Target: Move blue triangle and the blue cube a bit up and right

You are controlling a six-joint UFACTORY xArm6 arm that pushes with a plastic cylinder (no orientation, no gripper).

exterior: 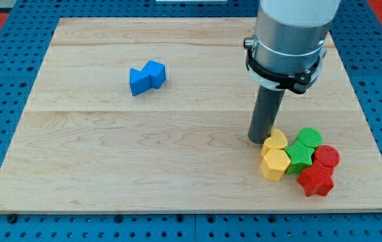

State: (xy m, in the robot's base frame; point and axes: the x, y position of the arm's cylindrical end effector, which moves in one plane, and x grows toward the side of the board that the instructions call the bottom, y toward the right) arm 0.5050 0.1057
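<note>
Mostly bare wooden desk (177, 154). No claw on this arm, just rod w/ my tip (258, 140) touching yellow block (276, 140) in yellow/green/red cluster, btm right. Blue cube (155, 72) & blue triangle (138, 82) touch, upper left, well apart from tip.

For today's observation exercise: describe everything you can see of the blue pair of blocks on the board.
The blue cube and blue triangle are matte, solid-looking blocks of one bright blue. They lie pressed together, the cube up and to the right of the triangle, in the upper left part of the wooden board. Nothing else touches them. My tip stands far off at the view's right, beside the yellow blocks.
</note>
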